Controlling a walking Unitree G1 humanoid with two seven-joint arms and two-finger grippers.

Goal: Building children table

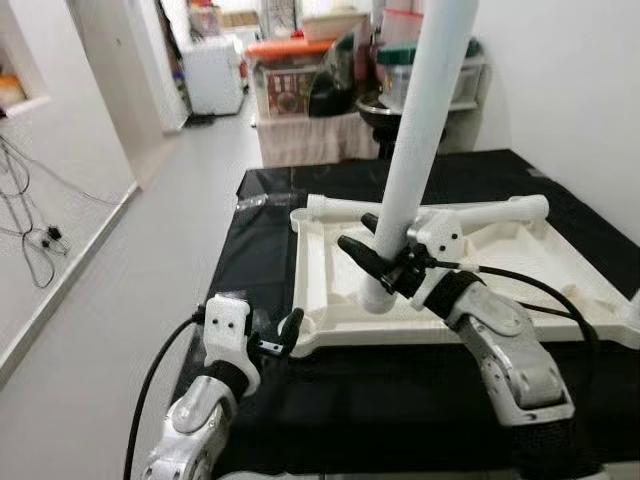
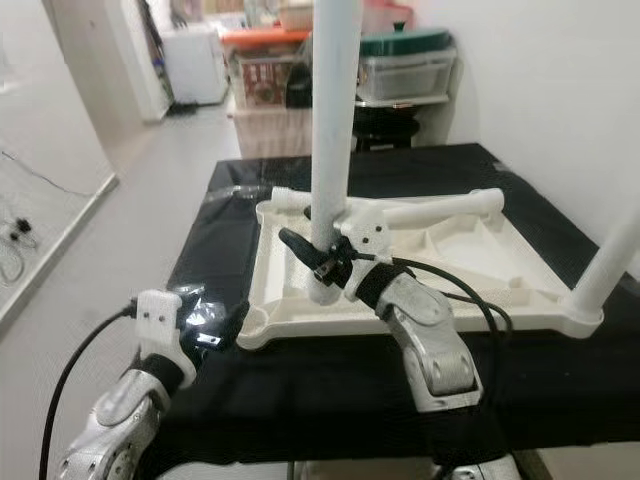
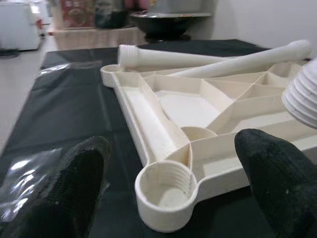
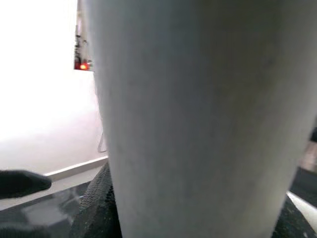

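Black-covered surface (image 1: 330,400) in cluttered white room; right claw (image 1: 385,262) pinching upright leg (image 1: 415,130), top cut off; left claw (image 1: 288,335) spread at tabletop (image 1: 320,262) corner.

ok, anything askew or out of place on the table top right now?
Yes. The leg held by the right gripper leans and hangs over the tabletop's ribbed underside, not over the empty corner socket near the left gripper. Two loose legs lie crossed along the far edge.
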